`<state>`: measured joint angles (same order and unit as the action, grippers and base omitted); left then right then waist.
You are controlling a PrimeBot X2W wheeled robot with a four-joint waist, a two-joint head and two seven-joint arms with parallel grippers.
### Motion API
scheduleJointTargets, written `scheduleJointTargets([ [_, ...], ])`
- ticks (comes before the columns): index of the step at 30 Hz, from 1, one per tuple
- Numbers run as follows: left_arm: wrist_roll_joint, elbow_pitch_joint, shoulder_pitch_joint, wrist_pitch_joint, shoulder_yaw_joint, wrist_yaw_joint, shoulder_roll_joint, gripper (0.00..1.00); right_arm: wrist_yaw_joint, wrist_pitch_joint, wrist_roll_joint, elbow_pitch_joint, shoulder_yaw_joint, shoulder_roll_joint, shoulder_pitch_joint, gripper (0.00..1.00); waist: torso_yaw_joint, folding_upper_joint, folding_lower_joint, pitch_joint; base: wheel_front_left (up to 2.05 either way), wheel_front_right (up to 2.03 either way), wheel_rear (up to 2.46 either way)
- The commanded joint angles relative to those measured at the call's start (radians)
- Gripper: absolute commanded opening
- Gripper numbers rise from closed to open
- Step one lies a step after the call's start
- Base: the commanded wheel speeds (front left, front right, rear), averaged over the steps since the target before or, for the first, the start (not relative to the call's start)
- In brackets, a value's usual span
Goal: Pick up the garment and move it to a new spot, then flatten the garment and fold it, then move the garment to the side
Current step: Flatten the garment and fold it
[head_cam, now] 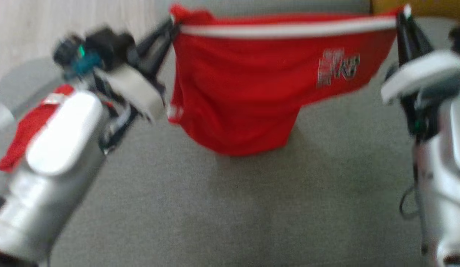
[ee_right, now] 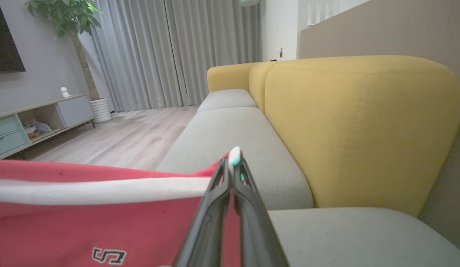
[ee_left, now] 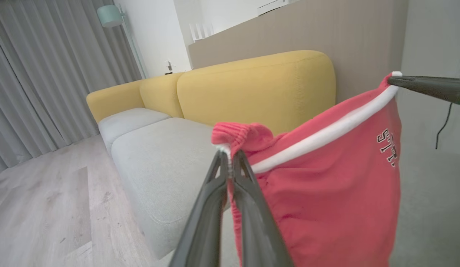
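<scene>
- The red garment [head_cam: 252, 92] hangs stretched in the air above the grey sofa seat [head_cam: 252, 207], its white-striped edge uppermost.
- The left end effector [head_cam: 173, 23], fingers pinched together, clamps one corner of that edge.
- The right end effector [head_cam: 400, 18], also closed tight, grips the opposite corner, on the side of the printed lettering.
- A second red cloth [head_cam: 22, 137] shows beside the left forearm; a yellow backrest [ee_left: 259, 89] stands behind the seat.
</scene>
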<state>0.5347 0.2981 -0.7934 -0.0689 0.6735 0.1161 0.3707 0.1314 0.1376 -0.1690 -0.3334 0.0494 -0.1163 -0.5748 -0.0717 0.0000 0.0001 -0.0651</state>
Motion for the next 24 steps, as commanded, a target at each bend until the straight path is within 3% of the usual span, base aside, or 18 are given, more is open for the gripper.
scheduleJointTargets([
  [1, 0.009, 0.014, -0.168, -0.015, -0.054, 0.005, 0.049, 0.0, -0.001, 0.005, -0.014, -0.013, -0.032, -0.013, -0.157, 0.0, -0.022, 0.0, -0.0001, -0.113, 0.0, 0.0, 0.0],
  [5, 0.027, 0.128, -0.348, -0.031, -0.065, 0.011, 0.039, 0.0, -0.001, -0.032, -0.045, -0.161, -0.047, -0.01, -0.364, 0.0, -0.04, 0.0, -0.0001, -0.2, 0.0, 0.0, 0.0],
  [9, -0.002, 0.25, -0.542, 0.01, -0.065, 0.013, 0.012, 0.0, -0.001, -0.147, -0.023, -0.316, -0.028, -0.028, -0.576, 0.0, -0.044, 0.0, -0.0001, -0.257, 0.0, 0.0, 0.0],
  [15, -0.039, 0.379, -0.674, 0.147, -0.059, 0.013, -0.048, 0.0, -0.001, -0.322, 0.0, -0.49, 0.045, -0.031, -0.695, 0.0, -0.041, 0.0, -0.0001, -0.275, 0.0, 0.0, 0.0],
  [20, -0.04, 0.446, -0.619, 0.263, 0.011, 0.014, -0.109, 0.0, -0.001, -0.38, 0.006, -0.607, 0.024, -0.036, -0.656, 0.0, -0.036, 0.0, -0.0001, -0.277, 0.0, 0.0, 0.0],
  [24, 0.006, 0.462, -0.44, 0.304, 0.133, 0.014, -0.133, 0.0, -0.001, -0.391, -0.01, -0.704, -0.023, -0.062, -0.538, 0.0, -0.025, 0.0, -0.0001, -0.25, 0.0, 0.0, 0.0],
])
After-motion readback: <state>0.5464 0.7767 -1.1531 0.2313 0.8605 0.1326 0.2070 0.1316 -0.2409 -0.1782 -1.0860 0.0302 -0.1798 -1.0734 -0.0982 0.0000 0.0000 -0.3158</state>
